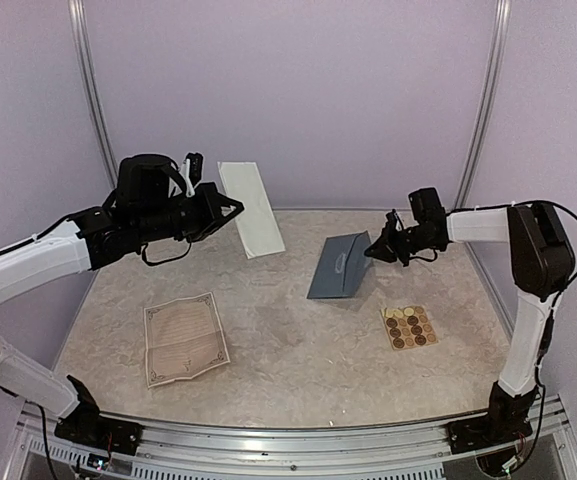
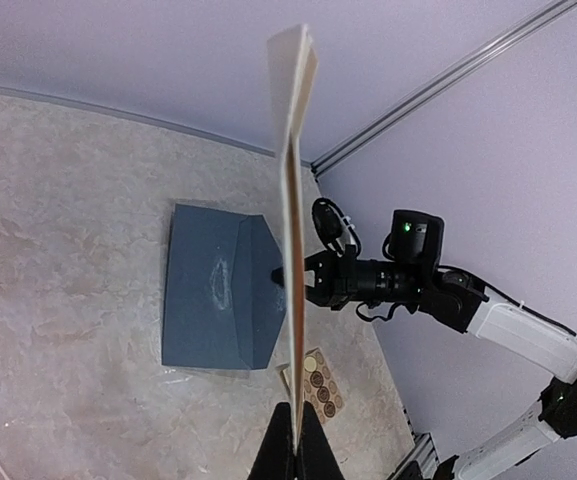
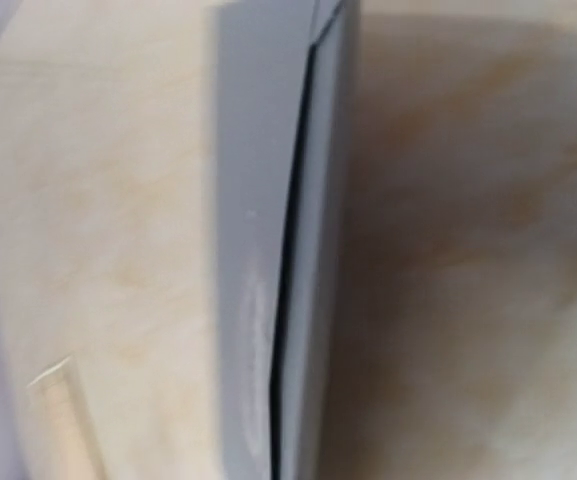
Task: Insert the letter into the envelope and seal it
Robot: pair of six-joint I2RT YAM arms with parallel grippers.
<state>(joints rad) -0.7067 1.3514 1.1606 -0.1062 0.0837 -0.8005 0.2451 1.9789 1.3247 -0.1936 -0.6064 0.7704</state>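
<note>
My left gripper (image 1: 234, 208) is shut on a folded cream letter (image 1: 253, 210) and holds it in the air above the table's back left. In the left wrist view the letter (image 2: 292, 200) stands edge-on, rising from my closed fingertips (image 2: 296, 428). The slate-blue envelope (image 1: 336, 270) lies right of centre with its right end lifted. My right gripper (image 1: 372, 250) grips that raised end; it also shows in the left wrist view (image 2: 320, 282) beside the envelope (image 2: 213, 290). The right wrist view shows the envelope (image 3: 258, 250) close up and blurred, its opening a dark slit; the fingers are out of frame.
A tan sheet of round brown stickers (image 1: 410, 327) lies at the right front, also seen in the left wrist view (image 2: 320, 385). An ornate tan paper (image 1: 183, 338) lies flat at the left front. Purple walls enclose the table at the back and sides.
</note>
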